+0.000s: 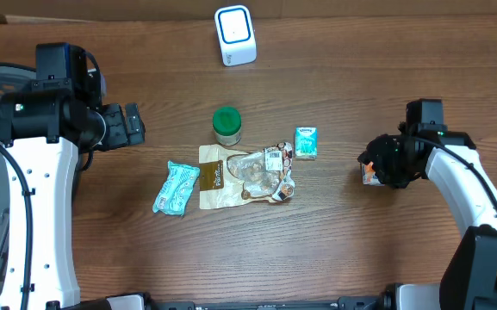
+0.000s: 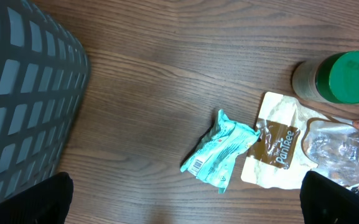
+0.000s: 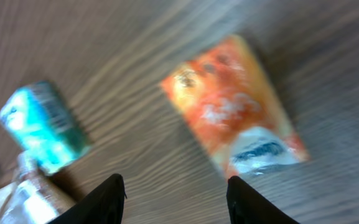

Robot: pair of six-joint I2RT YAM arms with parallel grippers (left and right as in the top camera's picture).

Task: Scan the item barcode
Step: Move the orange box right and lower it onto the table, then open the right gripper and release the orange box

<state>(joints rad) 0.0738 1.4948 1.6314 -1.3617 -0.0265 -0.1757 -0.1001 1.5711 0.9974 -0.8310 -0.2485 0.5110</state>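
**Right arm.** The right gripper (image 1: 379, 164) sits low over the wooden table (image 1: 360, 250) on the right-hand side. In the right wrist view its two dark fingers (image 3: 109, 200) stand partly apart with nothing between them. The flat orange snack packet with the white patch (image 3: 235, 112) lies on the wood just beyond the fingertips, free of both pads (this view is blurred, so the print cannot be read). From overhead only an edge of the packet shows, beside the gripper body.

**Left arm.** The left gripper (image 1: 133, 126) hangs over the left half of the table, with its jaws fully spread and empty. A grey mesh basket (image 2: 23, 81) fills the upper left of the left wrist view.

**Scanner.** The white barcode scanner with the blue-ringed face (image 1: 235, 34) stands at the far edge of the table, well apart from the orange packet.

**Centre group.**
- A crumpled teal wrapper packet (image 1: 176, 188), with its barcode face up in the left wrist view.
- A beige pouch with a brown label (image 1: 215, 176), just beside the wrapper; the pouch has a clear plastic window.
- A green-lidded jar (image 1: 226, 125), upright behind the pouch.
- A small teal carton (image 1: 306, 142), to the right of the pouch.
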